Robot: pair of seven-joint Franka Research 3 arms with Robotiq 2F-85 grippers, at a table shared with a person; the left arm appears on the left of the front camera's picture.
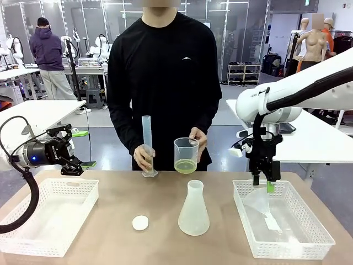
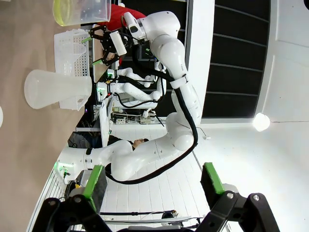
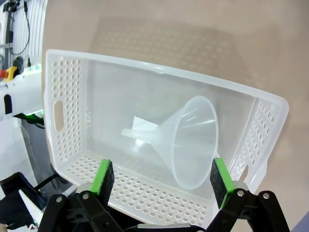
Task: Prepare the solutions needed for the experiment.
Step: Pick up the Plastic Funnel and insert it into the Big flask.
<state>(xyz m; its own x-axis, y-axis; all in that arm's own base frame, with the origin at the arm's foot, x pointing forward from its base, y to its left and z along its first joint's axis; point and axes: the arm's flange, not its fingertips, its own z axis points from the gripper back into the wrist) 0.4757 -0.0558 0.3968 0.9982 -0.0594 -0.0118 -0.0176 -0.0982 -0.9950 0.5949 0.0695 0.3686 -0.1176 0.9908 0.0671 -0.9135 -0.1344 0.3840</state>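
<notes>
Just behind the Erlenmeyer flask (image 1: 193, 212), we see a person's hand (image 1: 199, 141) gripping a beaker (image 1: 186, 149) of shallow yellow-green solution (image 1: 185, 165), while our left gripper (image 1: 84, 148), left of the flask, and right gripper (image 1: 263, 184), right of it, gape wide and empty.

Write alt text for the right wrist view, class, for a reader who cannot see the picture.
A clear plastic funnel lies on its side in a white perforated basket on a tan table. The right end effector hangs over the funnel, jaws open, holding nothing.
</notes>
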